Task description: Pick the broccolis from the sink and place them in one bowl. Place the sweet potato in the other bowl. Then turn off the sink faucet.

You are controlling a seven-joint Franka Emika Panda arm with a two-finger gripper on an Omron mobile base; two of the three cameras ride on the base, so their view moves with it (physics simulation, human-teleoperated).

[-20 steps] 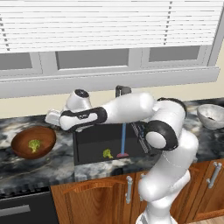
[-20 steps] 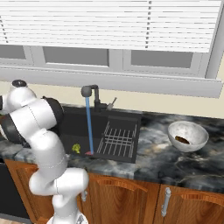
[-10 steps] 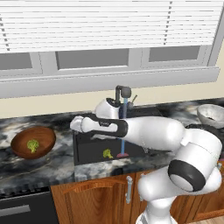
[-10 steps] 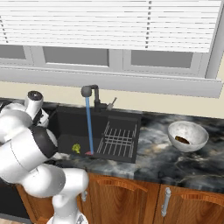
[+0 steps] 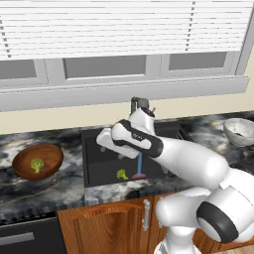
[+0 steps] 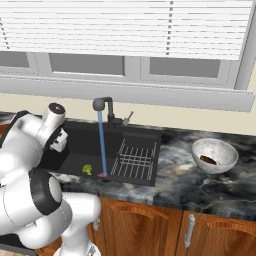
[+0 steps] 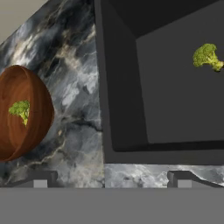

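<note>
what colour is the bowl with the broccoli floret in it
Glossy reddish-brown: the round wooden bowl holding the small yellow-green floret shows best in the hand view.

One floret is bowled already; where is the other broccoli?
The second broccoli lies on the sink floor, just left of the water stream in the left base view.

1 broccoli (image 5: 36,164) in wooden bowl (image 5: 51,152) | 1 broccoli (image 5: 121,174) in sink (image 5: 101,171)

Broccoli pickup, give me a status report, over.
Hand open, empty, over sink's left edge. One broccoli in wooden bowl, one on sink floor. Water stream running nearby.
</note>
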